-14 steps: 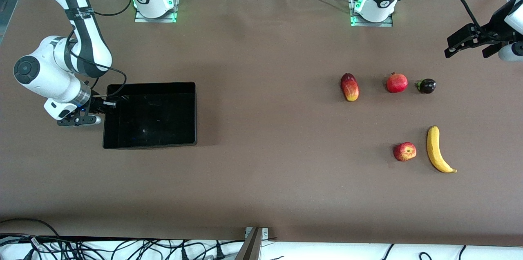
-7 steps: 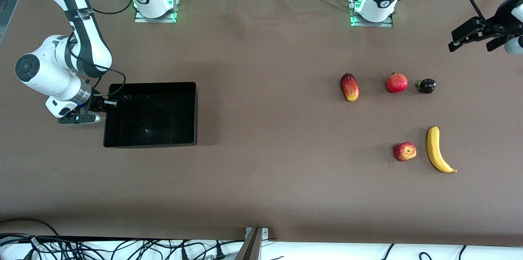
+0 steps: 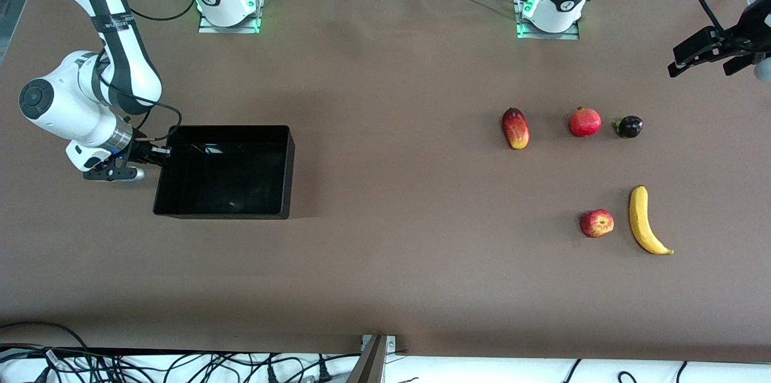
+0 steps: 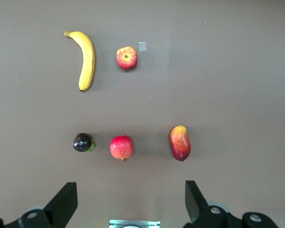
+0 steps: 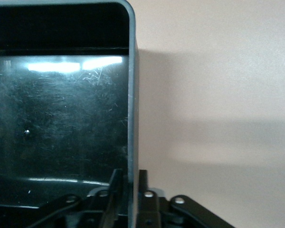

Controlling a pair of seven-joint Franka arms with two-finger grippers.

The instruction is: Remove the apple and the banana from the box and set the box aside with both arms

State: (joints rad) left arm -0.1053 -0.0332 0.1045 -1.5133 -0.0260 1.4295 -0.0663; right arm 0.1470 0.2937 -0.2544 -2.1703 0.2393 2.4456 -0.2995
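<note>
The right gripper (image 3: 159,153) stayed pinched on the end wall of the shallow glossy black plastic box (image 3: 290,172), which had slid a little, while the wide-open left gripper (image 4: 130,204) had pulled back high above the small round red apple (image 3: 597,223) and long curved yellow banana (image 3: 646,220), already out on the table (image 3: 391,262).

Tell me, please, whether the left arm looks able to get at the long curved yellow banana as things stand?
Probably yes. The left gripper hangs open over bare table at its own end; the long curved yellow banana lies uncovered on the brown table, the small streaked red apple beside it but apart, nothing above it.
</note>
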